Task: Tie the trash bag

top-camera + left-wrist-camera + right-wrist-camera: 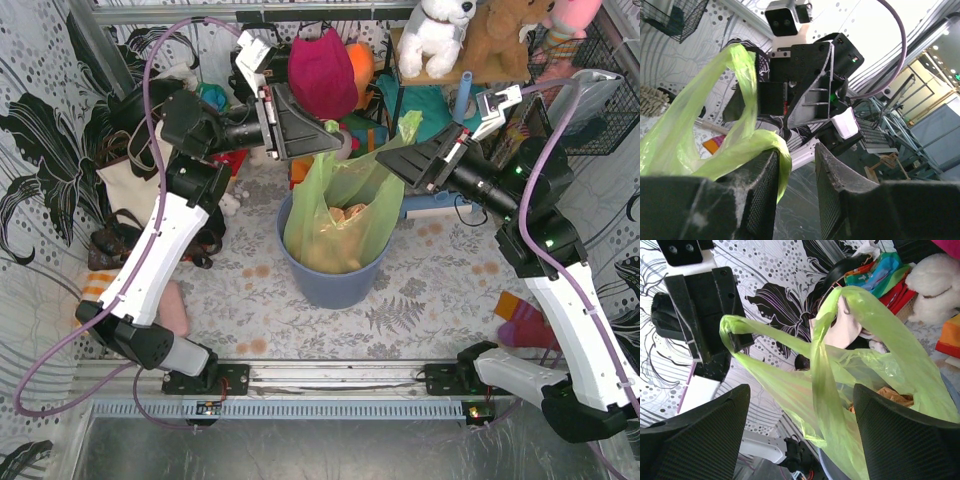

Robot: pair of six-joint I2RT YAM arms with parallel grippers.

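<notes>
Trash bag (335, 215) sits in the blue bin (330, 290), handles up. Step: grabbing both handles before knotting. My left gripper (796, 150) stands half open, one handle (747, 95) draped over a finger, seemingly not pinched. Right gripper (800, 390) gapes wide, empty, around the other handle (821, 355). Next: pinch both, cross them.

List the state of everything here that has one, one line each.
trash bag: untied, mouth open, sitting in the bin, handles pulled upward.
left gripper: jaws apart, one bag handle draped across it.
right gripper: wide open, gripping nothing.
blue bin: upright, holding the bag.
</notes>
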